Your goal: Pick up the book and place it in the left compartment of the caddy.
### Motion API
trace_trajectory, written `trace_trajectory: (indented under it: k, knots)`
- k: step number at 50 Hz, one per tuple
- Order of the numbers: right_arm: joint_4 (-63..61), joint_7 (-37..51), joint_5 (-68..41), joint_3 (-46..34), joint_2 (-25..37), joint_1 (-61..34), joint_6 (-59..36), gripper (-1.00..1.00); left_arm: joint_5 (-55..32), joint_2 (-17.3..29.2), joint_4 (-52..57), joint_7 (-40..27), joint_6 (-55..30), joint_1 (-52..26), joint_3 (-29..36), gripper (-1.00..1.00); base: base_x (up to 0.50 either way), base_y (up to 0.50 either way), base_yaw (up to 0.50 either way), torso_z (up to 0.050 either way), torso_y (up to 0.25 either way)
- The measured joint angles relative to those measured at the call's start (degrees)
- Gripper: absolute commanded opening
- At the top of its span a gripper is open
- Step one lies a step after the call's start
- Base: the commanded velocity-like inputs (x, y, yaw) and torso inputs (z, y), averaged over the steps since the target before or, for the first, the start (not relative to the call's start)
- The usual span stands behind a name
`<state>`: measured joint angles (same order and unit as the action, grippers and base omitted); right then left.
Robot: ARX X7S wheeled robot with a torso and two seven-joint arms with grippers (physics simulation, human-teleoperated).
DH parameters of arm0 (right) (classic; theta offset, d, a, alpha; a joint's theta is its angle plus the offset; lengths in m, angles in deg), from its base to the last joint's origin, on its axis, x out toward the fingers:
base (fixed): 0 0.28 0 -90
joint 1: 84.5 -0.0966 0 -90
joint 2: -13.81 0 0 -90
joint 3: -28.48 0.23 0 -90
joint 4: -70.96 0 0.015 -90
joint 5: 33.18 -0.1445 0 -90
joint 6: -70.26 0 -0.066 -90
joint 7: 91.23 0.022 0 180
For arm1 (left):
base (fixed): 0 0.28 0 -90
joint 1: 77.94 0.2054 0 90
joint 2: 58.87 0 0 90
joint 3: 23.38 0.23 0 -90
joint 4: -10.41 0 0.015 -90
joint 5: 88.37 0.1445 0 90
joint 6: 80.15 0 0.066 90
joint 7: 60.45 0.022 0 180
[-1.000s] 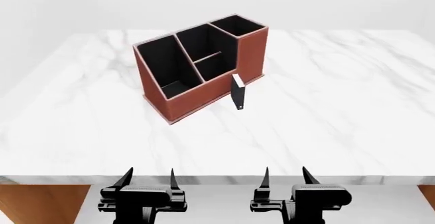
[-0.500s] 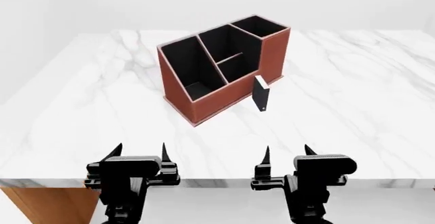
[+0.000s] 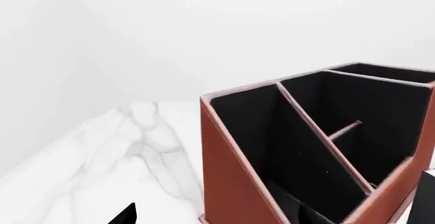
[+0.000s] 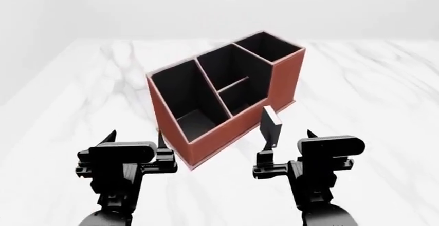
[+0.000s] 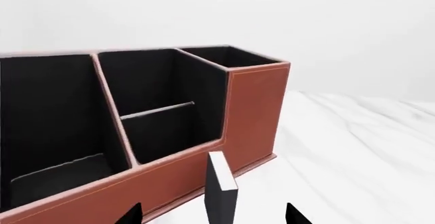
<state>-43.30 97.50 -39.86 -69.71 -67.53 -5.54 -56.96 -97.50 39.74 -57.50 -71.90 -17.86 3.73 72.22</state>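
While both sets of jaws stand spread and hold nothing, the book (image 4: 271,127) stands upright on the marble table (image 4: 384,97) just ahead of the right gripper (image 4: 288,146) — apart from its fingertips. Beyond it sits the caddy (image 4: 280,82); the left gripper (image 4: 135,143) faces the left compartment (image 4: 185,100) — its near corner just beside the inner fingertip.
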Motion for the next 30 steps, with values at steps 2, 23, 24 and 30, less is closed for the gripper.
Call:
trace_trajectory:
  k: [2, 23, 24, 30]
  knots:
    - [0.0, 0.0, -0.1, -0.1, 0.1, -0.2, -0.1, 1.0, -0.1, 0.1, 0.1, -0.1, -0.1, -0.1, 0.0, 1.0, 0.5, 0.0, 0.0, 0.0, 0.0]
    - [0.5, 1.1, -0.9, -0.8, 0.7, -1.0, -0.8, 1.0, -1.3, 1.1, 0.4, -1.1, -0.2, -0.3, 0.2, 1.0, 0.35, 0.06, 0.0, 0.0, 0.001]
    - [0.6, 1.3, -0.8, -0.8, 0.7, -1.0, -0.8, 1.0, -1.3, 1.2, 0.4, -1.1, -0.2, -0.3, 0.2, 1.0, 0.0, 0.0, 0.0, 0.0, 0.0]
    - [0.8, 2.0, -0.7, -1.0, 0.9, -1.3, -1.4, 1.0, -1.6, 1.4, 0.4, -1.4, -0.2, -0.2, 0.3, 1.0, 0.0, 0.0, 0.0, 0.0, 0.0]
